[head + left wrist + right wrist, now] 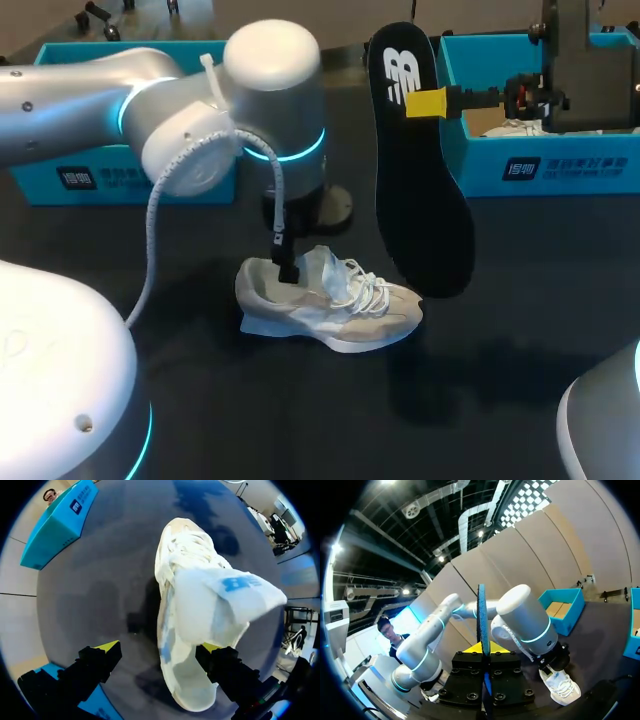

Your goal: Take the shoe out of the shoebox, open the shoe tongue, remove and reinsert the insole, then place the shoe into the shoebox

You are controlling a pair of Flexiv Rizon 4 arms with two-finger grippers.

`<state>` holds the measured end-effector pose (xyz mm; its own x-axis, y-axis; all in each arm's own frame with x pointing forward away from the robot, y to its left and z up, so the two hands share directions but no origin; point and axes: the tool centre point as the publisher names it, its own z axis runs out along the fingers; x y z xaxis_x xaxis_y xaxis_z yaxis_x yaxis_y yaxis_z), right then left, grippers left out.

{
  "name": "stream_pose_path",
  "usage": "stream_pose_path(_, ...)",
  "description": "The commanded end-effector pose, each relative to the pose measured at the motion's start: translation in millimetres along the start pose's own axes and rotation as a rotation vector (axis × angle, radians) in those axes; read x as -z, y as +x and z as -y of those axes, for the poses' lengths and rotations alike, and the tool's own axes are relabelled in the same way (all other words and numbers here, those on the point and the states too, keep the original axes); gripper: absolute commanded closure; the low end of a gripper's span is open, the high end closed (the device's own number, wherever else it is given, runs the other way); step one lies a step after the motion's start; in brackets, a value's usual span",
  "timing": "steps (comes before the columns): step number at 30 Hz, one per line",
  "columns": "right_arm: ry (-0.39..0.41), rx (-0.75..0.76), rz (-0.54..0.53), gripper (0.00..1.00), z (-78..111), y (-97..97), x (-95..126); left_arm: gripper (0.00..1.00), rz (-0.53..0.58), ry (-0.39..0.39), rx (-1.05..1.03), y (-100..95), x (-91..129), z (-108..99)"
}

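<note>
While the left gripper [159, 648] is hanging wide open over the shoe [335, 305] lying mid-table [480, 400], one finger at its heel opening and the other just outside, the right gripper [428, 102] is clamping the black insole [420, 190] upright, farther right.

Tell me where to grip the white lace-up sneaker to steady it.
Grip the white lace-up sneaker by its heel collar, left tool coming straight down. It stands upright on its sole, mouth up, and the heel end is narrow and lace-free. That likely keeps the raised tongue and mouth clear for the black insole.
</note>
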<state>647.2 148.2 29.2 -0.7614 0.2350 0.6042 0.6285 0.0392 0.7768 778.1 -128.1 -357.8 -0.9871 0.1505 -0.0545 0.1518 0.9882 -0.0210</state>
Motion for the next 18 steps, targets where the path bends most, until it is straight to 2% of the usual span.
stream_pose_path(1, 0.004, -0.002, 0.001, 1.0, -2.7, -0.6, -4, 0.0, -0.013, -0.004, -0.001, -5.8, -7, 10)
stream_pose_path(9, 0.004, -0.002, 0.001, 1.0, -2.7, -0.6, -4, 0.0, -0.033, -0.004, 0.003, -9.0, -18, 19)
stream_pose_path(18, 0.004, -0.002, 0.001, 1.0, -2.7, -0.6, -4, 0.0, -0.044, -0.01, 0.0, -11.4, -24, 13)
